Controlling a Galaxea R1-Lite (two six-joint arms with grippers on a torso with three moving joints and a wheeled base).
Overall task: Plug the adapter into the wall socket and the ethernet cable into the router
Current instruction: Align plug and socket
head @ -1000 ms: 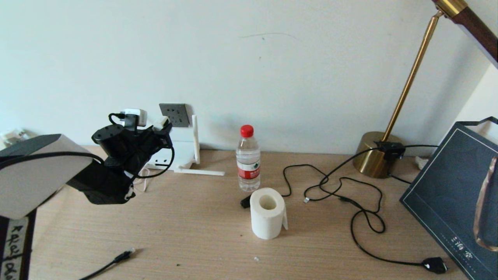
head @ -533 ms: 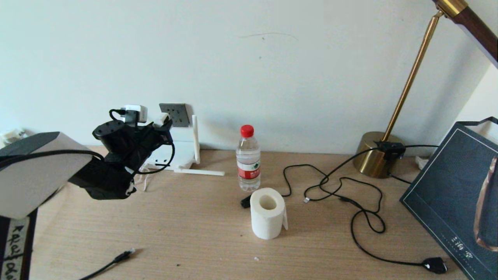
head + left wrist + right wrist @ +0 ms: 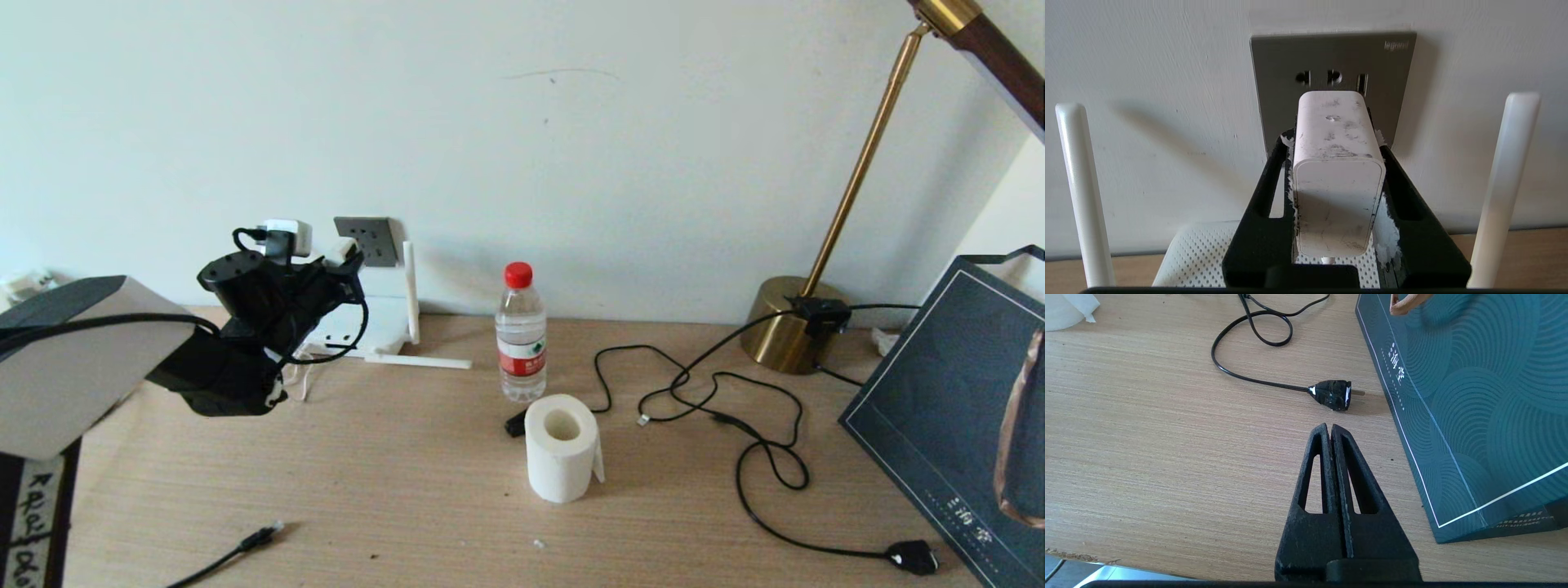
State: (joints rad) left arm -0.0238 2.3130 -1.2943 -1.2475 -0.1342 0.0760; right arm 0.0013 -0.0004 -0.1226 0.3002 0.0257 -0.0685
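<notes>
Left claw clamped on the adapter — held just before the wall socket, above the router. Right claw closed — hovering over the surface.

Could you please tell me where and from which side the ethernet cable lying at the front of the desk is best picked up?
Grip the ethernet cable by its small black plug, coming from above with the jaws across its narrow sides: it lies flat on the desk with its plug end free.

one adapter, one wall socket, one router, one bottle, one paper roll, one lamp
</notes>
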